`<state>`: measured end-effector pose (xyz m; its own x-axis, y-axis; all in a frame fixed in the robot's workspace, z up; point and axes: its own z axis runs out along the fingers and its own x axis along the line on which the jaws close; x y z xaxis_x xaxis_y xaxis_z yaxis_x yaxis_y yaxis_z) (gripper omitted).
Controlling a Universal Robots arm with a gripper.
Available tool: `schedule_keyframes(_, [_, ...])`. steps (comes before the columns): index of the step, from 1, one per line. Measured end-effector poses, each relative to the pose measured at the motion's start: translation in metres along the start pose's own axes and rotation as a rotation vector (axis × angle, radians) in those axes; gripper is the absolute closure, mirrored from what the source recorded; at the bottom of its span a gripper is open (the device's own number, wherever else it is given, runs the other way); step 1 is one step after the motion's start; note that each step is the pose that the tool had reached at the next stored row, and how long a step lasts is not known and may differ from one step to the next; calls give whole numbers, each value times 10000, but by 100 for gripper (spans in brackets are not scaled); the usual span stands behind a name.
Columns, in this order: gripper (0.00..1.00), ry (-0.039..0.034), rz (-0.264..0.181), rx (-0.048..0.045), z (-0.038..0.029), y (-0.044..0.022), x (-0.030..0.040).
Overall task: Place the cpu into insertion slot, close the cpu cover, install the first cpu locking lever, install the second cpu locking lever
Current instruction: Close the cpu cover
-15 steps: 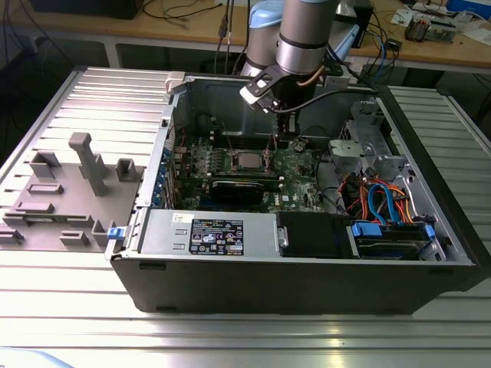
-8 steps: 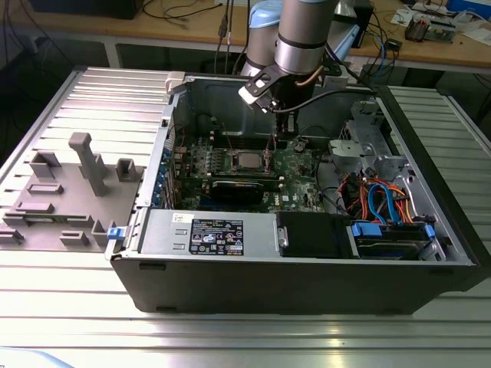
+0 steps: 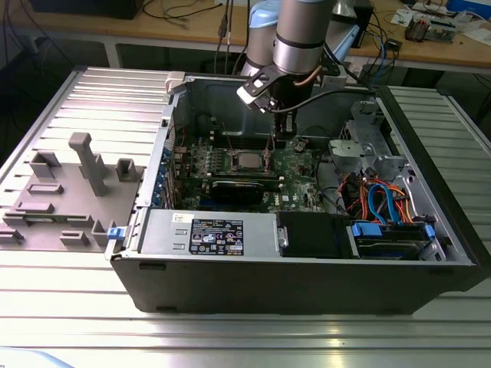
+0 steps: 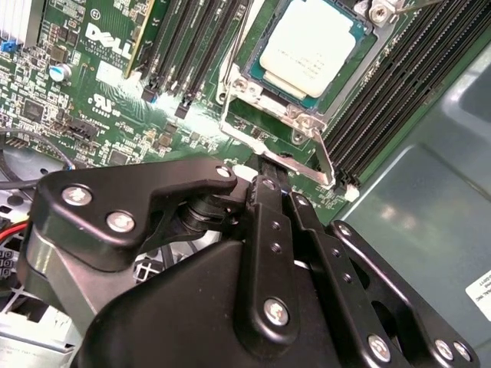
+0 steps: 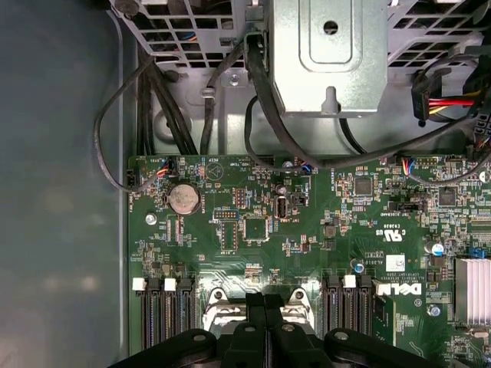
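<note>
Upper centre of the second wrist view, one cpu [image 4: 311,46] lies flat in the one insertion slot [image 4: 257,92], silver top up. Its square sides run diagonally across the frame, so no long axis stands out. Two banks of long black memory slots [image 4: 192,46] flank it. Just below, the single gripper [image 4: 280,180] has its two fingers pressed together, clasping nothing I can make out, tips just beside the slot's silvery rim.
</note>
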<state>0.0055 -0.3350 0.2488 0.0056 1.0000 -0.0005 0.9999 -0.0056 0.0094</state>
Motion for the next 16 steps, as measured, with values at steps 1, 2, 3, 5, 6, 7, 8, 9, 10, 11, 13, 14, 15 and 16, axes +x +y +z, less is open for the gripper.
schedule_keyframes(1, [89,0,0,-1,0,-12,0])
schedule_keyframes(2, [89,0,-1,0,0,-22,0])
schedule_keyframes(3, [89,0,0,0,0,-28,0])
schedule_keyframes(5, [89,-1,-2,0,0,-30,0])
schedule_keyframes(6, [89,0,-2,0,0,-31,0])
schedule_keyframes(7, [89,0,0,-1,0,-32,0])
schedule_keyframes(8, [89,0,0,0,0,-32,0])
schedule_keyframes(9, [89,0,-1,-1,0,-32,0])
schedule_keyframes(10, [89,0,2,0,0,-38,0])
schedule_keyframes(11, [89,0,0,-1,0,-55,0])
schedule_keyframes(13, [89,0,0,0,-1,-92,0])
schedule_keyframes(14, [89,0,0,-1,-1,-101,0])
schedule_keyframes(15, [89,1,0,0,-1,-106,0])
schedule_keyframes(16, [89,0,0,-1,-1,-106,0])
